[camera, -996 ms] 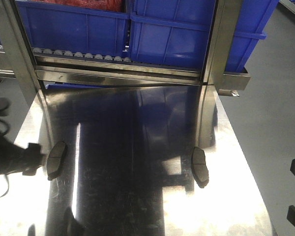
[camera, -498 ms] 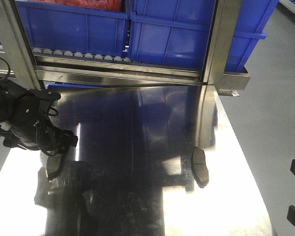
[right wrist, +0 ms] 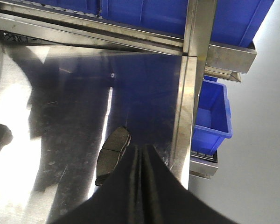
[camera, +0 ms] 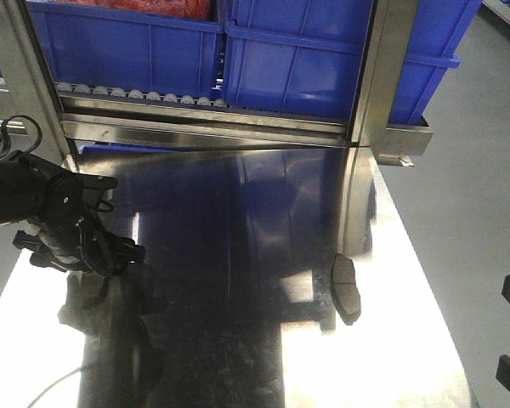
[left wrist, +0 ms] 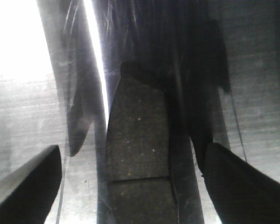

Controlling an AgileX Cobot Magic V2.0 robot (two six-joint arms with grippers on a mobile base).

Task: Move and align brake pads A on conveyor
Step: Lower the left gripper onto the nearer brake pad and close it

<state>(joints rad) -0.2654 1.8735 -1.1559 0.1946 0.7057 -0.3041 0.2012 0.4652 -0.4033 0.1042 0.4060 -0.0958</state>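
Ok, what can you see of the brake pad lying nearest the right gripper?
The brake pad is a small, dark grey-brown, matte oblong, slightly curved, with a thin groove across its middle. It lies flat on the shiny steel tabletop. The right gripper, shut, points at its edge; they do not touch.

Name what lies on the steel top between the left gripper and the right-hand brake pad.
Nothing. In the front view that stretch of steel tabletop is bare from the left gripper to the brake pad, showing only reflections.
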